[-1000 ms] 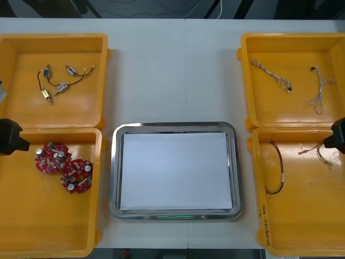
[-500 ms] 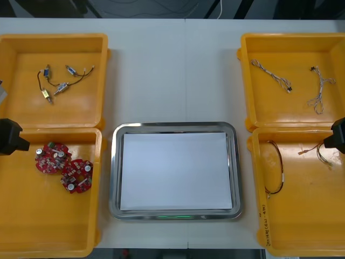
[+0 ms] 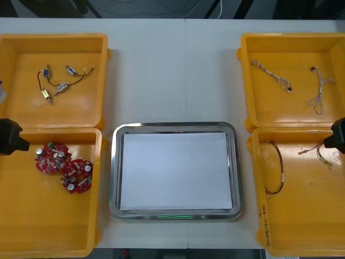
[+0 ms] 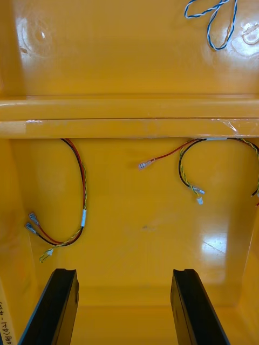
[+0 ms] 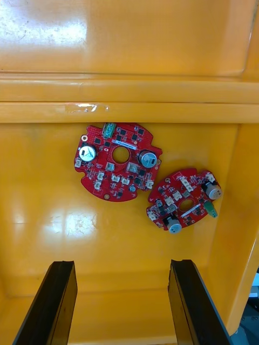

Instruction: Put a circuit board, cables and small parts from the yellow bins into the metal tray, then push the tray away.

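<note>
Two round red circuit boards (image 3: 51,157) (image 3: 77,175) lie side by side in the near left yellow bin (image 3: 48,237). My left gripper (image 5: 121,304) hangs open above that bin, the boards (image 5: 118,161) (image 5: 183,199) lying beyond its fingertips. My right gripper (image 4: 125,307) is open too, over the near right bin (image 3: 302,226). A looped red and yellow cable (image 4: 81,199) lies ahead of one finger and a second one (image 4: 183,156) farther off. The metal tray (image 3: 175,127), white inside, sits between the bins with nothing in it.
The far left bin (image 3: 99,65) holds small metal parts (image 3: 59,83) with thin wires. Two twisted blue and white cables (image 3: 272,75) (image 3: 318,89) lie in the far right bin (image 3: 245,70). Bare table (image 3: 172,70) stretches beyond the tray.
</note>
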Available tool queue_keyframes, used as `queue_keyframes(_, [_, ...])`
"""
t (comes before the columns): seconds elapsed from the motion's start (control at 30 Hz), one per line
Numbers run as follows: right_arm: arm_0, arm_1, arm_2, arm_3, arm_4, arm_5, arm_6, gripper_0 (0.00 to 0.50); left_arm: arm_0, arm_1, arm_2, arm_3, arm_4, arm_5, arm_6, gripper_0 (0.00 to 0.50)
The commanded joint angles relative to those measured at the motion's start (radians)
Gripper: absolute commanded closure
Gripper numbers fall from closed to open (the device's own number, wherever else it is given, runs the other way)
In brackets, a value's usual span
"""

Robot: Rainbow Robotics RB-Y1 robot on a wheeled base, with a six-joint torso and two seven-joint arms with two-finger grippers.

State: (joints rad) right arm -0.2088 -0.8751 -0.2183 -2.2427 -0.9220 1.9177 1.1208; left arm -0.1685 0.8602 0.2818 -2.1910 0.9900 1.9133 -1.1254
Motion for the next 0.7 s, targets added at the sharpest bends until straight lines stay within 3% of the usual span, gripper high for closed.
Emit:
queue_keyframes(0.03, [0.012, -0.039, -0.033, -0.011, -0.005, 0.002, 0.01, 0.0, 0.02, 0.045, 0.033, -0.026, 0.007, 0.007, -0.067, 0.0])
queue_keyframes(0.7, [0.012, -0.039, -0.033, -0.011, -0.005, 0.002, 0.01, 0.0, 0.02, 0.045, 0.033, -0.026, 0.007, 0.007, -0.067, 0.0])
